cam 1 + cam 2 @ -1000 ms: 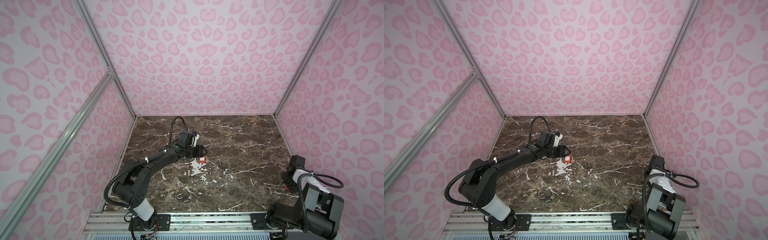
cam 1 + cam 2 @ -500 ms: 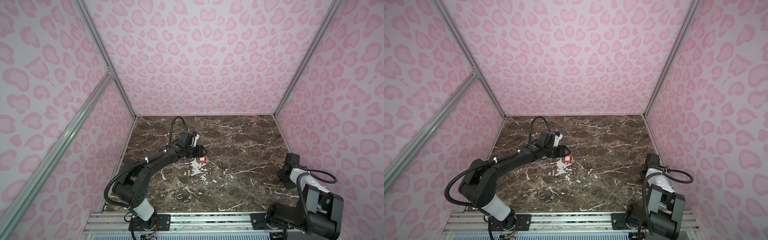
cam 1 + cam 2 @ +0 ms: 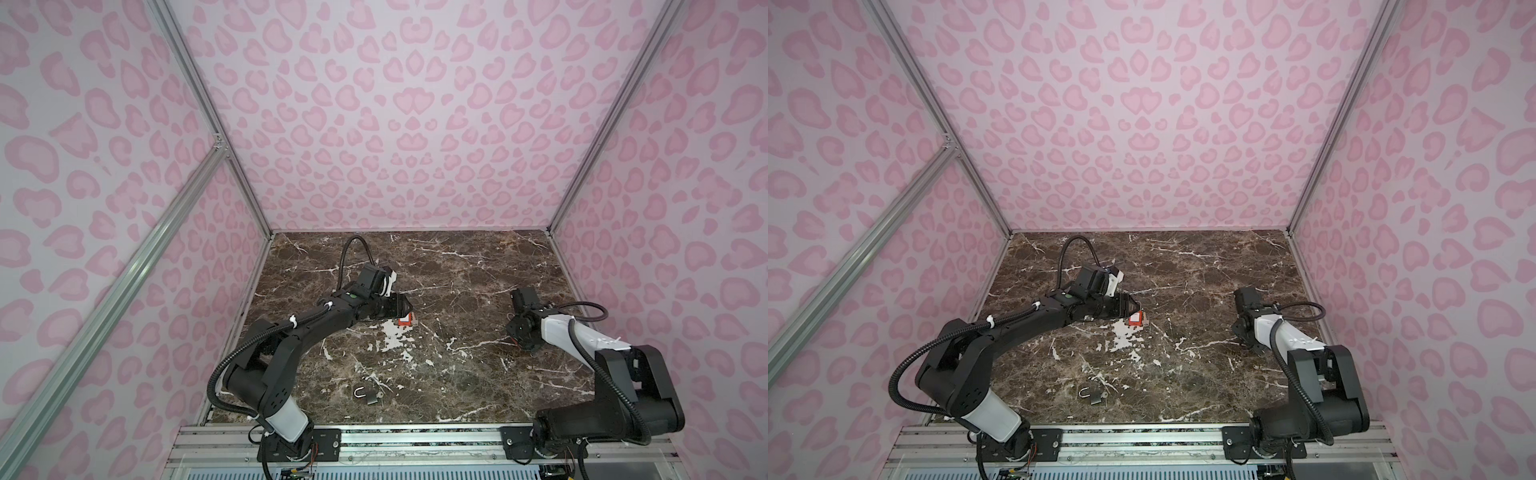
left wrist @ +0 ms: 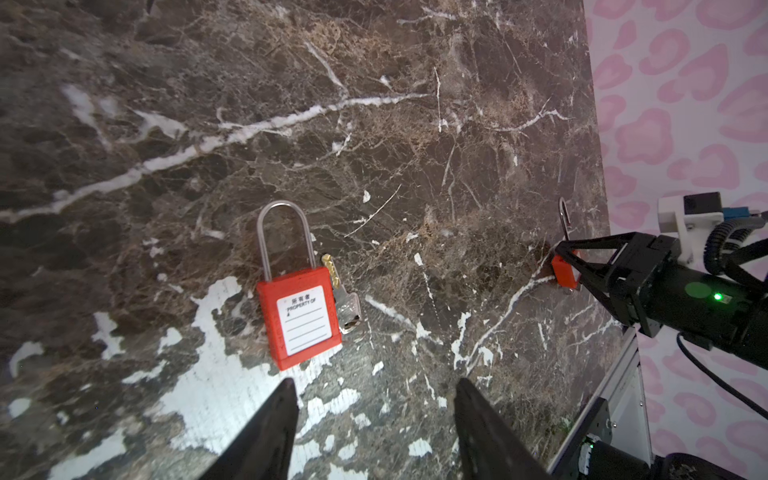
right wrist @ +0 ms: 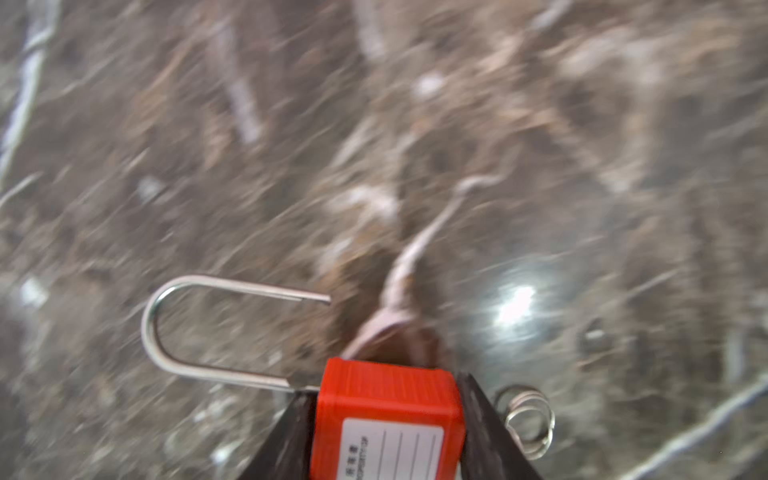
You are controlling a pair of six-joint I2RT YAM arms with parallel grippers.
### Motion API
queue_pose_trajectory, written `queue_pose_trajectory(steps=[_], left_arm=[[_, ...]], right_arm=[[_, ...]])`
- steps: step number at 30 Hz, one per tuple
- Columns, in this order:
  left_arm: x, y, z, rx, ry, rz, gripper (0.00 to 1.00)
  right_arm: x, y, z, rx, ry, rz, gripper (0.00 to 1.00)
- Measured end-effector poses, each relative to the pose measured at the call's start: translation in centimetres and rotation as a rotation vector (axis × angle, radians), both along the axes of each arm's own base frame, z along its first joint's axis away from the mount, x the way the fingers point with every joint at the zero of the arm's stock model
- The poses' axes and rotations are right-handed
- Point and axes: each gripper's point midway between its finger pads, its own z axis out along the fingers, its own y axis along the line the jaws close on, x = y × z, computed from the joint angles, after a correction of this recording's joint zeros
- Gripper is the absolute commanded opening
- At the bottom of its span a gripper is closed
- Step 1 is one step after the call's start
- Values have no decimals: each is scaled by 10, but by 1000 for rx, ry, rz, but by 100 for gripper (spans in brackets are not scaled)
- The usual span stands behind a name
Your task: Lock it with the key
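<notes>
by table edge, padlock in right gripper

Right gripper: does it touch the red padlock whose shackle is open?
Touching. In the right wrist view the right gripper has its fingers pressed on both sides of the red padlock, with no gap.

The padlock is cut off, the tabletop blurred.

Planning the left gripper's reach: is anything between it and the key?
Nothing visible. The left gripper hangs open just short of the key. The key lies tight against the side of the padlock, which crowds that side.
</notes>
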Motion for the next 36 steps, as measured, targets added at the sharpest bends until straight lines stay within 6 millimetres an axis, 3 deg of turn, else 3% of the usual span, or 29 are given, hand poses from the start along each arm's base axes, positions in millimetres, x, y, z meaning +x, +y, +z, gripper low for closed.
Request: queue_pose_trajectory(steps=[6, 11, 15, 26, 36], left_arm=[[-4, 6, 3, 5, -15, 12, 62], [-6, 12, 3, 11, -21, 25, 62], [-5, 14, 4, 14, -25, 32, 62], [-4, 15, 5, 13, -27, 34, 62], [-2, 13, 10, -3, -25, 37, 62]], right_arm=[[16, 51, -2, -43, 15, 116, 41], [18, 66, -4, -57, 29, 144, 67], [14, 79, -2, -16, 49, 181, 79], [22, 81, 17, -47, 32, 372, 82], [14, 92, 15, -20, 48, 661, 78]])
